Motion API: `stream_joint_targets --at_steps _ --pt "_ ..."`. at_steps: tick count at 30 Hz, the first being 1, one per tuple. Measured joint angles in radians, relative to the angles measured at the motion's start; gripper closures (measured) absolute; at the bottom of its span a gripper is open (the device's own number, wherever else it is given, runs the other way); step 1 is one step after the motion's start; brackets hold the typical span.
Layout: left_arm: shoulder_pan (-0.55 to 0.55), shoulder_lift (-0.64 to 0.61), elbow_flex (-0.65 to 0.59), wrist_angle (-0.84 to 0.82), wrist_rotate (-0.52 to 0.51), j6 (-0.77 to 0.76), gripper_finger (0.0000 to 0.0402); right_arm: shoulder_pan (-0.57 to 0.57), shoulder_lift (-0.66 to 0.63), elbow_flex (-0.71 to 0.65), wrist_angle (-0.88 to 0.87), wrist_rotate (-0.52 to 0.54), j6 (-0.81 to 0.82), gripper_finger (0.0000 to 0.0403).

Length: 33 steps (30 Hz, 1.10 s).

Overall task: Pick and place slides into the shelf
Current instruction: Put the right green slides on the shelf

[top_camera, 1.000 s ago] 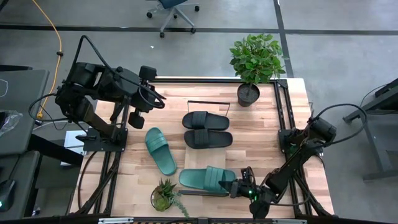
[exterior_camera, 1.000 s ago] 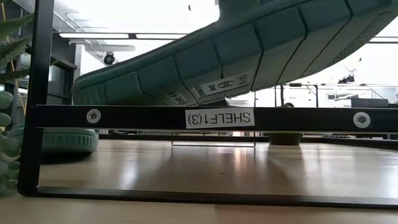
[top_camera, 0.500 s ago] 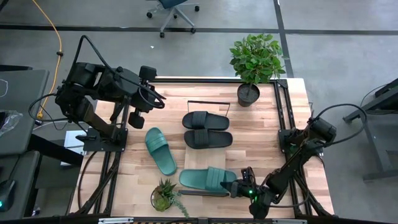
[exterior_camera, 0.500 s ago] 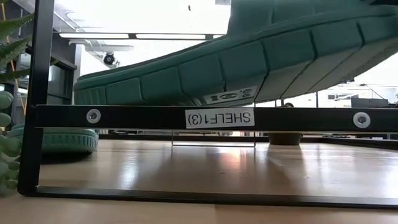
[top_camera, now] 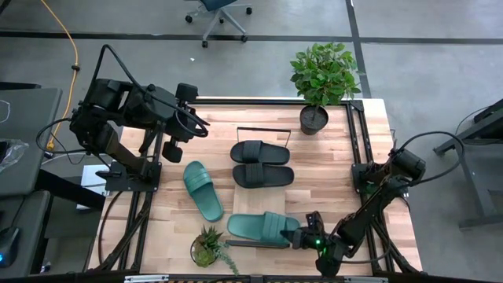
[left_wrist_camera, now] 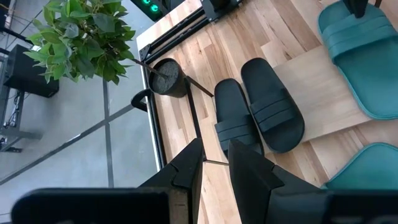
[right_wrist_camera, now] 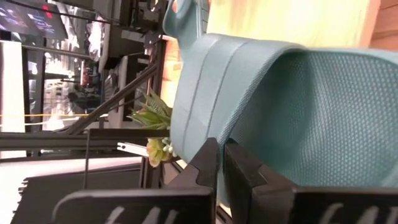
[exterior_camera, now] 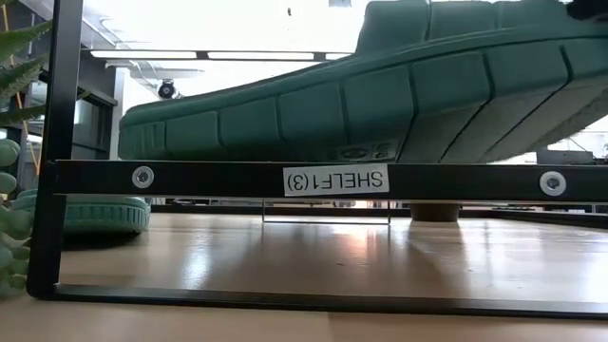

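The right tool (top_camera: 302,237) is clamped on the toe of a teal slide (top_camera: 261,227), tilted over the shelf's (top_camera: 267,189) near rail. The left tool (top_camera: 174,149) hangs nearly closed and empty above the desk (top_camera: 369,126).

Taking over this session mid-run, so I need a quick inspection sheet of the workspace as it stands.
Surface: wooden table, bare patches visible.
Job's things: two black slides side by side on the shelf; one teal slide on the table beside it; second teal slide over the shelf's near end, raised above the labelled rail.
Clutter: potted plant at far edge; small succulent at near edge.
Grippers: right claw shut on the raised teal slide; left claw idle above the table's left side, nothing held.
Cables: yellow cable on the floor.
Surroundings: office chair.
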Motion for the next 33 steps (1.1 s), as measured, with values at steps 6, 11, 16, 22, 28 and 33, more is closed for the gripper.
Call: stream_joint_targets --at_steps 6,11,16,22,28,33 --pt "0.000 0.000 0.000 0.000 0.000 0.000 0.0334 0.000 0.000 -0.013 -0.010 0.001 0.022 0.0396" --pt "0.000 0.000 0.000 0.000 0.000 -0.004 0.0334 0.000 0.000 -0.013 -0.032 0.000 0.027 0.0372" --pt "0.000 0.000 0.000 0.000 0.000 -0.004 0.0334 0.001 0.000 -0.013 -0.076 -0.010 0.068 0.0341" --pt "0.000 0.000 0.000 0.000 0.000 -0.004 0.0334 0.001 0.000 -0.013 -0.134 -0.002 0.112 0.0320" --pt "0.000 0.000 0.000 0.000 0.000 -0.004 0.0334 0.001 -0.001 -0.013 -0.159 -0.013 0.124 0.0318" --pt "0.000 0.000 0.000 0.000 0.000 -0.004 0.0334 0.007 -0.001 -0.013 -0.156 0.071 0.116 0.0318"
